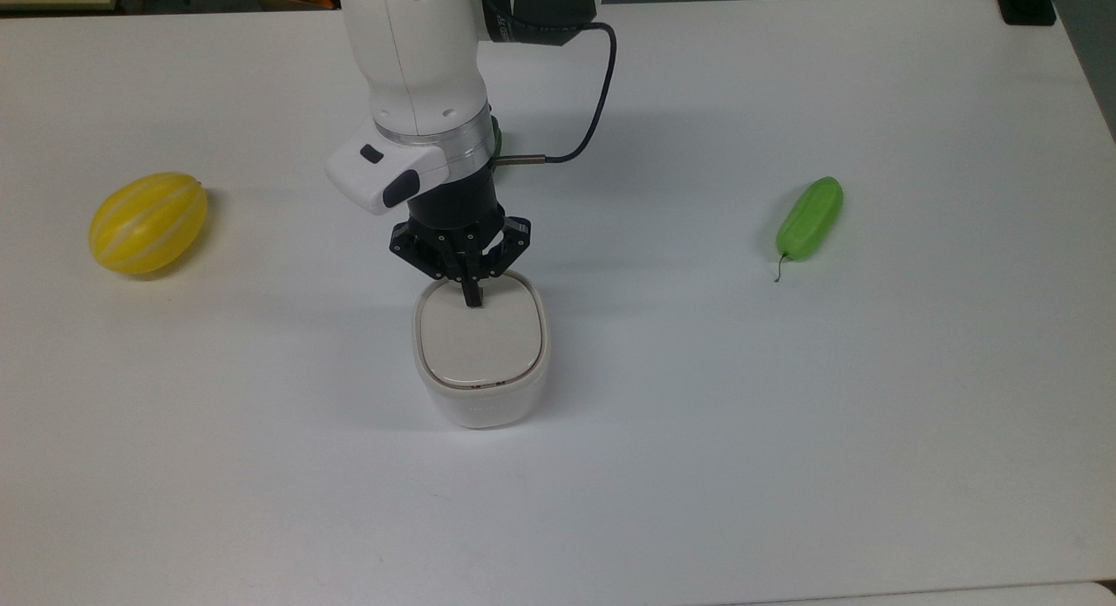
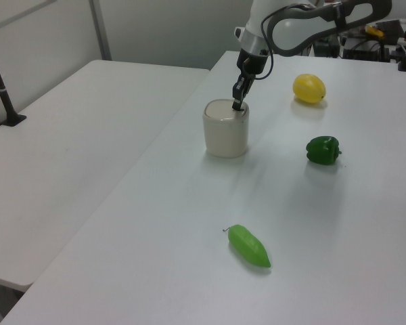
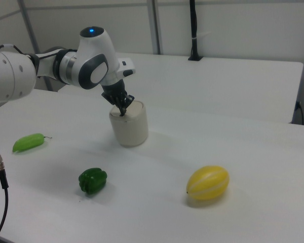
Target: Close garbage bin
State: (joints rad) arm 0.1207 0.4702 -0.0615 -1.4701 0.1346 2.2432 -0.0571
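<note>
The garbage bin (image 1: 481, 388) (image 2: 225, 134) (image 3: 129, 127) is a small white rounded tub standing on the white table (image 1: 785, 414). Its beige lid (image 1: 481, 337) lies flat in the rim, down on the bin. My gripper (image 1: 472, 297) (image 2: 237, 104) (image 3: 122, 112) points down at a slight slant, shut, with its black fingertips pressed together on the lid's far edge in the top view. Nothing is held between the fingers.
A yellow melon (image 1: 148, 222) (image 2: 308, 88) (image 3: 207, 183) lies at the top view's left. A light green pepper (image 1: 809, 217) (image 2: 249, 245) (image 3: 28, 142) lies at the top view's right. A dark green bell pepper (image 2: 323, 149) (image 3: 92, 180) sits behind the arm.
</note>
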